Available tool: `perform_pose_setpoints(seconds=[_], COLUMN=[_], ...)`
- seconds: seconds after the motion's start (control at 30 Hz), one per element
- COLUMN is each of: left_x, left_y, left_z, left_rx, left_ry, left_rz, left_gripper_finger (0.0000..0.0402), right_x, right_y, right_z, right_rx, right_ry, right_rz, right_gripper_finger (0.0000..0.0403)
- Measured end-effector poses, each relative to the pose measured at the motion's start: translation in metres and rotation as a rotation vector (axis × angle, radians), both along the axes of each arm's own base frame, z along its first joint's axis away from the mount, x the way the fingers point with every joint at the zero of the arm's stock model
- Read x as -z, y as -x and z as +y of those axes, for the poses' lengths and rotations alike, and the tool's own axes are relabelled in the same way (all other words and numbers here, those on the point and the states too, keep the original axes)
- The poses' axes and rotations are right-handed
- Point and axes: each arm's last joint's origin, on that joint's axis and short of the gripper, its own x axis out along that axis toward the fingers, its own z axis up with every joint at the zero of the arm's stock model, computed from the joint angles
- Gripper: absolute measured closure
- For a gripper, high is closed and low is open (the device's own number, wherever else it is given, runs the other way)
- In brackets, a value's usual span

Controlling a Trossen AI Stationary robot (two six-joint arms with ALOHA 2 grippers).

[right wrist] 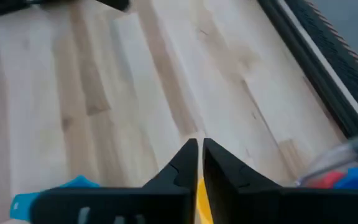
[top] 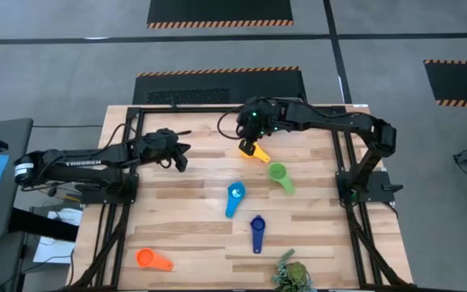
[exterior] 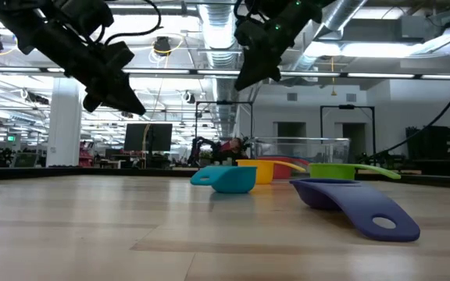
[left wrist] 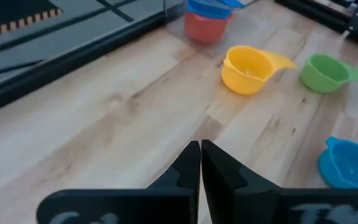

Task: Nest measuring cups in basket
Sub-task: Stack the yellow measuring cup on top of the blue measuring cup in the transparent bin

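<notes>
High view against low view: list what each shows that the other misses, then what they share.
Only the high view shows the orange plastic measuring cup near the table's front left corner, and the green leafy plant-like object at the front edge. Only the low view shows the clear plastic rectangular basket standing behind the cups, and the room beyond. Both show the light blue plastic measuring cup, the dark blue one, the green one, the yellow one and both arms.

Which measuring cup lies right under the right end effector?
The yellow cup, directly beneath the right end effector. The green cup, light blue cup, dark blue cup and orange cup lie farther off.
</notes>
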Motion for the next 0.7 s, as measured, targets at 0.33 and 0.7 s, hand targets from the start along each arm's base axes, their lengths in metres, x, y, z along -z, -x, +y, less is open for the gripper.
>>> perform_pose_setpoints(seconds=[0.33,0.7], left_x=[0.0012,0.0012], left_y=[-0.0013,-0.0012], left_z=[-0.0006,-0.0006], left_rx=[0.022,0.022], left_ry=[0.026,0.026], left_rz=[-0.003,-0.003], left_gripper_finger=[0.0401,0.0401], right_x=[-0.0001,0.0018], right_y=[-0.0003,0.0016], right_z=[0.0009,0.0015], right_rx=[-0.044,-0.027], right_ry=[-0.009,-0.034], right_rz=[-0.006,0.018], right_gripper_finger=[0.0263,0.0127])
